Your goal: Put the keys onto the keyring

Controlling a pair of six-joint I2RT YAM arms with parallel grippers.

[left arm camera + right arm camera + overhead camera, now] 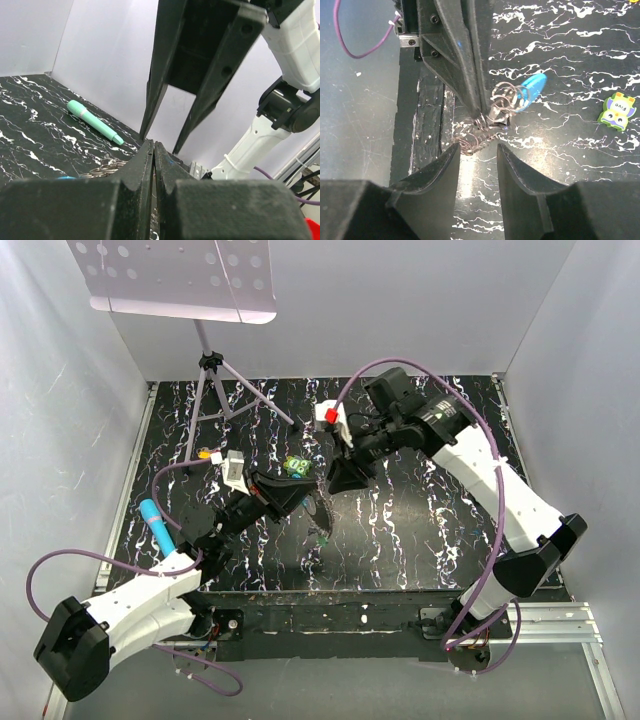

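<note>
I have the left arm (150, 592) reaching in from the near left corner and the right arm (500, 490) coming in from the right. The 2 meet almost tip to tip over the middle of the desk (430, 540).

The left jaws are clenched, with only a hairline slit between them in the left wrist view. The right wrist view shows their tips pinching the keyring (492, 112), a small tangle of thin grey wire loops. The blue clip (530, 90) sits on that tangle, on the side away from the left jaws, tilted upward. A few loops trail from the pinch toward the desk, and I cannot tell whether they touch it.

The right jaws are released and partly open, pointing at the tangle from just beside it. The lowest loops sit in line with the gap between them and touch neither one.

I cannot pick out the keys. There is a dark bit among the loops, too small for me to name.

A green owl-shaped piece (617, 110) lies flat on the desk, well apart from the keyring. A teal marker (95, 121) lies flat toward the left wall. A small orange-yellow piece (205, 453) rests near the foot of the tripod stand (210, 370) at the back left.
</note>
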